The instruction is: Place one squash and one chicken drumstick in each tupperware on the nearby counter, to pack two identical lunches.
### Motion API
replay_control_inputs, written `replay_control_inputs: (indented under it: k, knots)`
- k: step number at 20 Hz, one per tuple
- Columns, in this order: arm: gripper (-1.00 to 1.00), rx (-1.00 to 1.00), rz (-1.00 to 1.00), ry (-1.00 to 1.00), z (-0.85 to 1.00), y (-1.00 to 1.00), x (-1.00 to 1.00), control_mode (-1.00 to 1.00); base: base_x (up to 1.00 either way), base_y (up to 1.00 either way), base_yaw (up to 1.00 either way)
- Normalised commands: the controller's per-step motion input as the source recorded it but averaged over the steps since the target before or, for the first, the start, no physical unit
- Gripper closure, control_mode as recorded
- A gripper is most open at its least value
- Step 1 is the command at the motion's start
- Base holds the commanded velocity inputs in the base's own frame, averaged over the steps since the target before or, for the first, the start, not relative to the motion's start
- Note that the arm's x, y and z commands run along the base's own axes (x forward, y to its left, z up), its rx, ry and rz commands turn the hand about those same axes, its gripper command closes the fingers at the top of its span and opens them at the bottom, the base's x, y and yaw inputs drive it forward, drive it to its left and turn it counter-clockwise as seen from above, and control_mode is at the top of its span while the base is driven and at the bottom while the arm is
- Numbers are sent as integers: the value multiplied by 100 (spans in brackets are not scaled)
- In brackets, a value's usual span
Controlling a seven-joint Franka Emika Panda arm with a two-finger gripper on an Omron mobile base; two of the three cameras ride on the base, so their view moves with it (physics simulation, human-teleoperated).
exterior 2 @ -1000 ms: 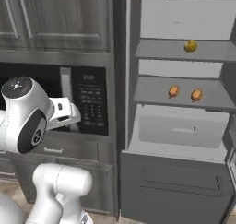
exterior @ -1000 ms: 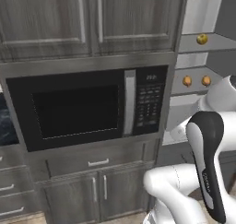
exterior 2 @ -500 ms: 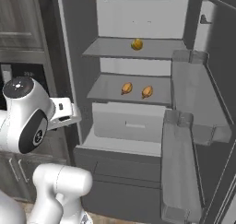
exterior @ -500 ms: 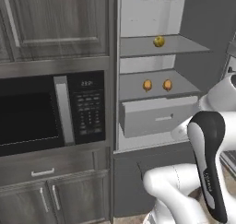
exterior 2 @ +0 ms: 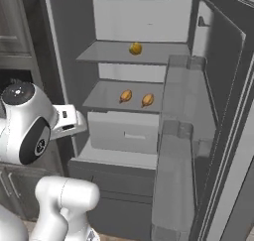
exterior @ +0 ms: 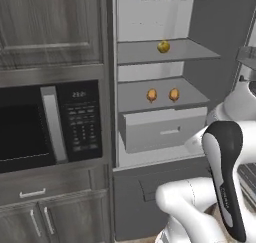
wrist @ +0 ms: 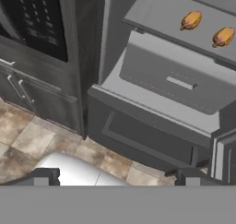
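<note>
Flat even rendered light, soft shadows, slight blur.

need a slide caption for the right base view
Open fridge: yellow squash on upper shelf, two chicken drumsticks on the shelf below.

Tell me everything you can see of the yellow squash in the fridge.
The yellow squash is a small, round, yellow-orange ball with a slightly darker patch, smooth-looking. It sits alone on the upper grey shelf of the open fridge, toward the middle, touching nothing but the shelf. The two chicken drumsticks lie one shelf below it, above the drawer. In the right base view it shows at.
</note>
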Motion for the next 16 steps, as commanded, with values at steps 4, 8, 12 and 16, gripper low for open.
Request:
replay_control_inputs:
  k: [4,8,12,16]
  knots:
    - [-100,0,0,0,0,0,0,100,2,-67,0]
    - [-100,0,0,0,0,0,0,100,6,-47,0]
    - [-100,0,0,0,0,0,0,100,54,5,-1]
    - [-100,0,0,0,0,0,0,100,81,35,-7]
